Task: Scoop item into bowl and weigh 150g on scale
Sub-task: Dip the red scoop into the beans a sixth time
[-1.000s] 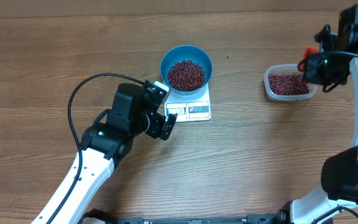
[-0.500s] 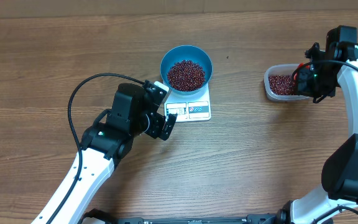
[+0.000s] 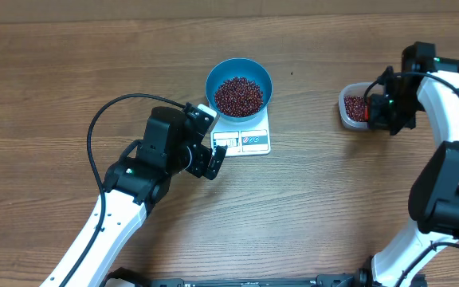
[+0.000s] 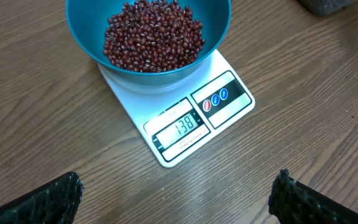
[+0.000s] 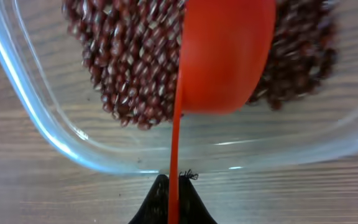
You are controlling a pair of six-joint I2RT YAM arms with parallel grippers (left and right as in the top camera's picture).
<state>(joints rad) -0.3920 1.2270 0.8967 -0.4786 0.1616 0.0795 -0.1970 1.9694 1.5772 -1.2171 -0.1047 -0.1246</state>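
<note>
A heap of dark red beans [image 4: 153,35] fills the bottom of the blue bowl [image 4: 86,25]. The bowl stands on the far part of the white scale [image 4: 135,99], near the middle of the wooden surface [image 3: 70,72]. The scale's display [image 4: 182,126], on its near edge, reads 138.

The left end effector [image 4: 176,205] hangs just near and to the left of the scale. It is released and empty, with its dark fingers spread wide.

Well apart at the far right sits a clear plastic tub [image 5: 55,124] holding more beans. The right end effector [image 5: 174,202] is above the tub's near wall, clenched on the thin handle of a red scoop [image 5: 225,56]. The scoop's cup is over the tub's beans. I cannot tell whether it digs into them.
</note>
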